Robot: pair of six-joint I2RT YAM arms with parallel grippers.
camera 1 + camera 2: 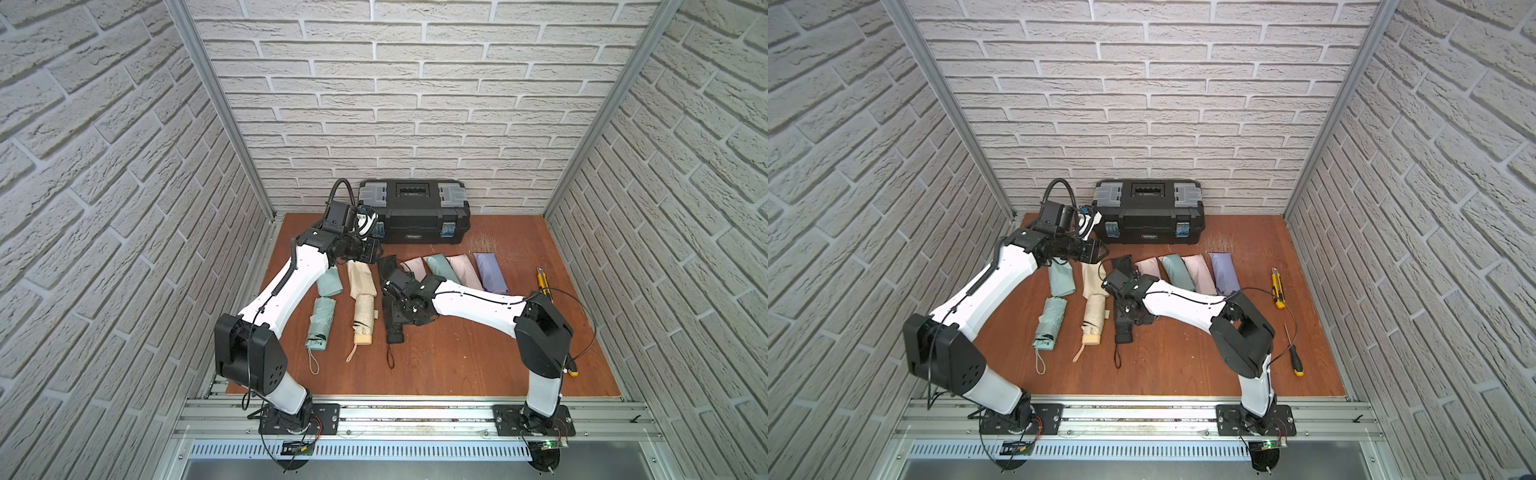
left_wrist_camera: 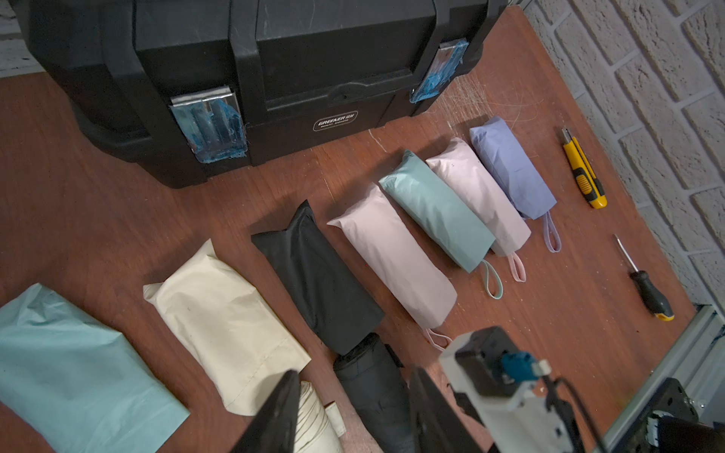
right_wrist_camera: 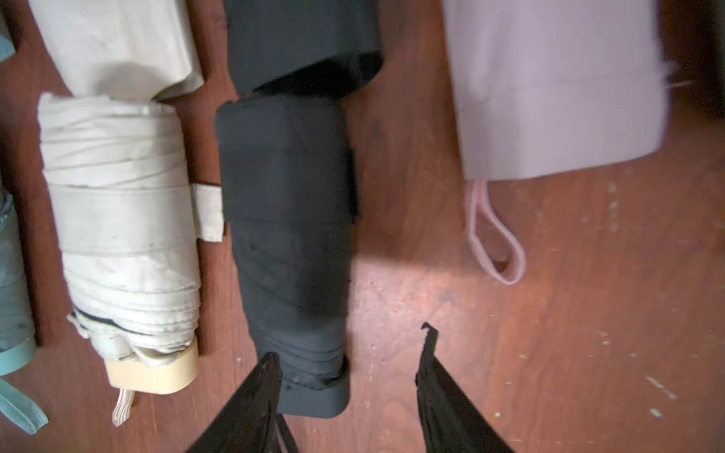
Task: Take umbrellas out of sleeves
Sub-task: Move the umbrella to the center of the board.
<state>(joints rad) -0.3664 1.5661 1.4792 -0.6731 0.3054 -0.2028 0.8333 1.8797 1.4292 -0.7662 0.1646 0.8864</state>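
Black fingers of the right gripper [image 3: 349, 353] stand apart, gripping nothing, either side of the handle end of the black umbrella [image 3: 286, 219]. It lies bare on the wooden table [image 3: 549, 333], its far tip right at the mouth of the black sleeve [image 3: 302, 35]. Next target, I judge, is the pink sleeve [image 1: 414, 268], mid-frame in a top view, just up and right of that gripper. It is plump, long axis running up the frame, loop [image 3: 496, 239] at its near end. The right arm is nearer it. Farther, upper left of centre, the left gripper [image 2: 355, 372] hangs spread and empty beside the toolbox [image 1: 415, 212].
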